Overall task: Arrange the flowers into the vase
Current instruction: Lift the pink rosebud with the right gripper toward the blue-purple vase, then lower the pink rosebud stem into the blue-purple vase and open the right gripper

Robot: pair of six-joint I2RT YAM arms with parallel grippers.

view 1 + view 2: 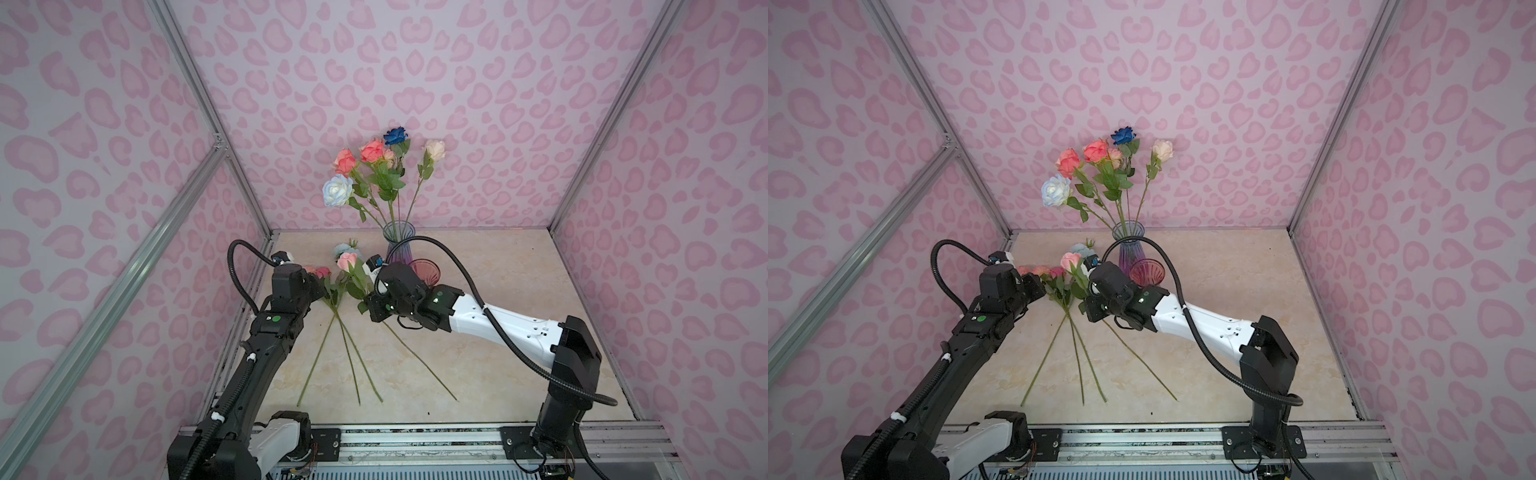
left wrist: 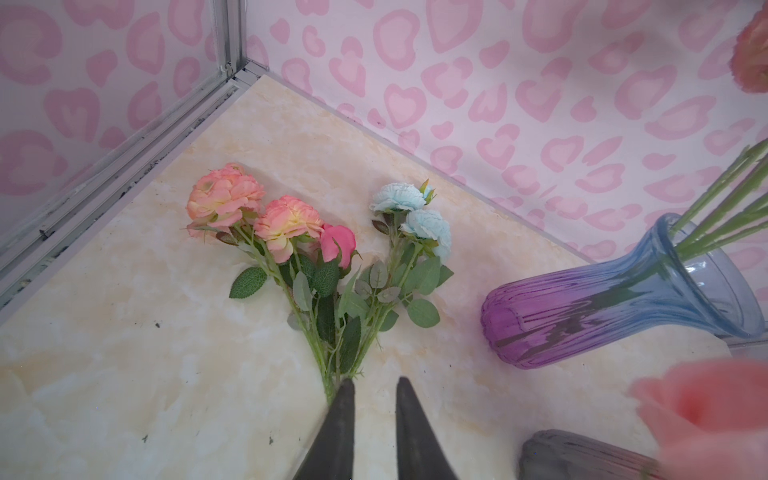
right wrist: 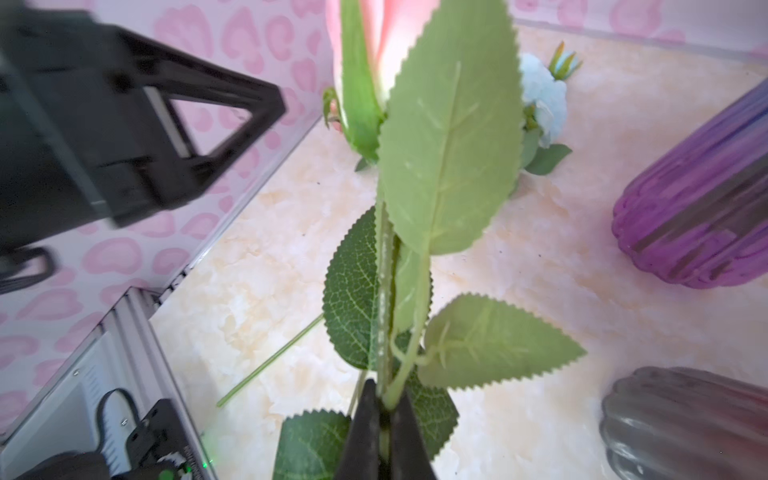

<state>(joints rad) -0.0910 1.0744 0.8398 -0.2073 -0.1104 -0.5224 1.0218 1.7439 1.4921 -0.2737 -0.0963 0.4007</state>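
Pink heart-print walls [image 1: 415,62] w/ alu frame posts [image 1: 193,83], beige marble-look floor [image 1: 511,266], even light.

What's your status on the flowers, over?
Right gripper shut on pink long-stemmed artificial rose. Left gripper open, empty, by coral roses and pale-blue roses lying on marble-look table. Short pinkish glass vase stands just in front of tall blue-purple glass vase.

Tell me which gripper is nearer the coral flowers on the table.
Left. The left gripper is at the stems of the coral flowers; the right gripper is farther off, shut on the pink rose.
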